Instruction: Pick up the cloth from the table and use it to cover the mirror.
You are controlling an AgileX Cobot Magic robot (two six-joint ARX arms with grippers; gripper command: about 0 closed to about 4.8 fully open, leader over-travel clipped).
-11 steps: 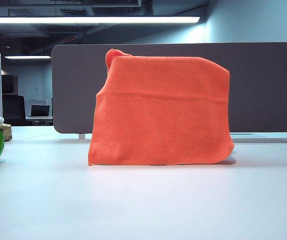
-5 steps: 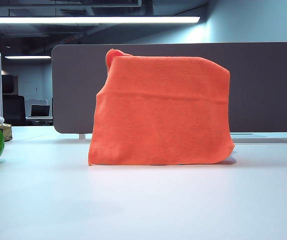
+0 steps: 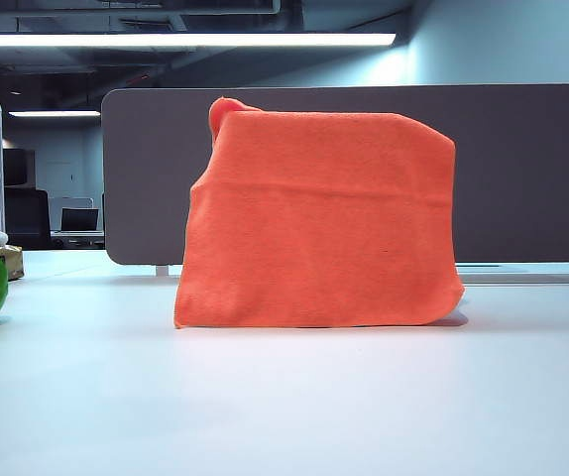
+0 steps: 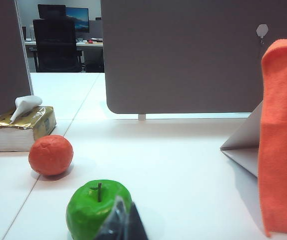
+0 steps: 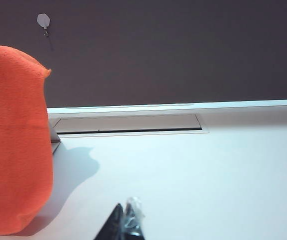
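**Kid:** What is around you?

**Robot:** A big white table (image 3: pixel 284 397) is under me. A long grey wall panel (image 3: pixel 522 169) stands at the far side of it. Past that is a dim office with a black chair (image 4: pixel 57 45) and long lights on the ceiling.

**Kid:** Where is the cloth?

**Robot:** The orange cloth (image 3: pixel 319 223) hangs over the mirror (image 4: pixel 243 142) in the middle of the table. It reaches all the way down to the table at the front. From the front I cannot see the mirror at all. From my left side I see only a grey slanted bit of it poking out behind the cloth.

**Kid:** What are your hands doing?

**Robot:** My left gripper (image 4: pixel 123 225) is low over the table, and its two fingers are pressed together with nothing in them. My right gripper (image 5: pixel 125 223) is low too, with its fingers together and nothing between them.

**Kid:** What is near them?

**Robot:** A green apple (image 4: pixel 99 207) sits right in front of my left fingers. A bit farther out are an orange (image 4: pixel 50 155) and a tissue box (image 4: pixel 21 129). The cloth is off to one side of each gripper, well apart from both, and I touch it with neither.
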